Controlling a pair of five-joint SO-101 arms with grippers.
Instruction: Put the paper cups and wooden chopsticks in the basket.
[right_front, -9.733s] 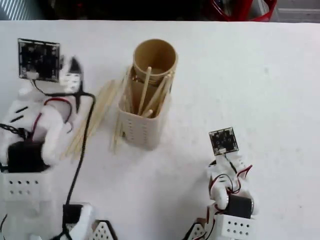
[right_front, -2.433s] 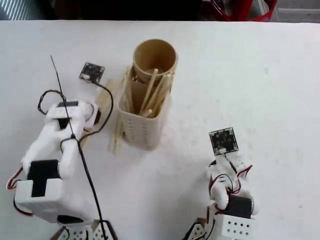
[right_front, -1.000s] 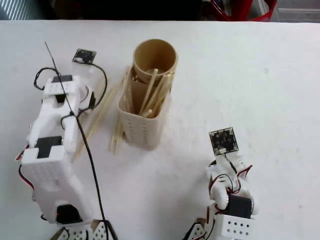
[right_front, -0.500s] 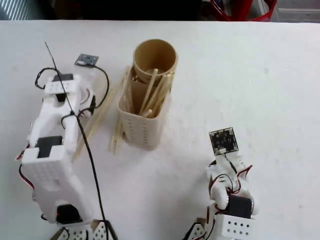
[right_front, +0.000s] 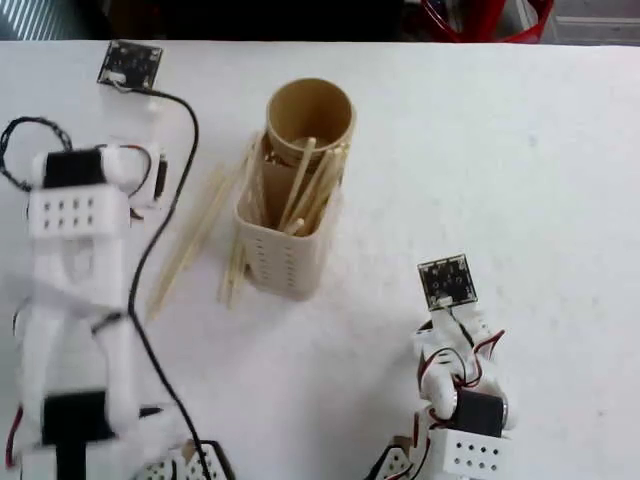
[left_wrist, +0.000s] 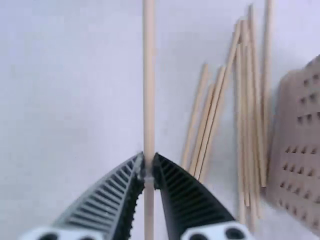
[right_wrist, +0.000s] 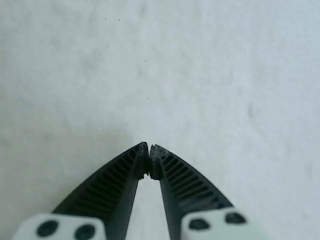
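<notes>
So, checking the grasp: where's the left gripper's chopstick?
Left wrist view: the chopstick is clamped in the left gripper, over the table, beside loose chopsticks by the basket.

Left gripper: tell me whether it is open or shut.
Shut on a chopstick. The left gripper has its jaws pressed against the stick from both sides, with no gap showing.

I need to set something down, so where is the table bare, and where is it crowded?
Bare: the wide table right of the basket, beyond the right arm. Crowded: loose chopsticks between basket and left arm.
</notes>
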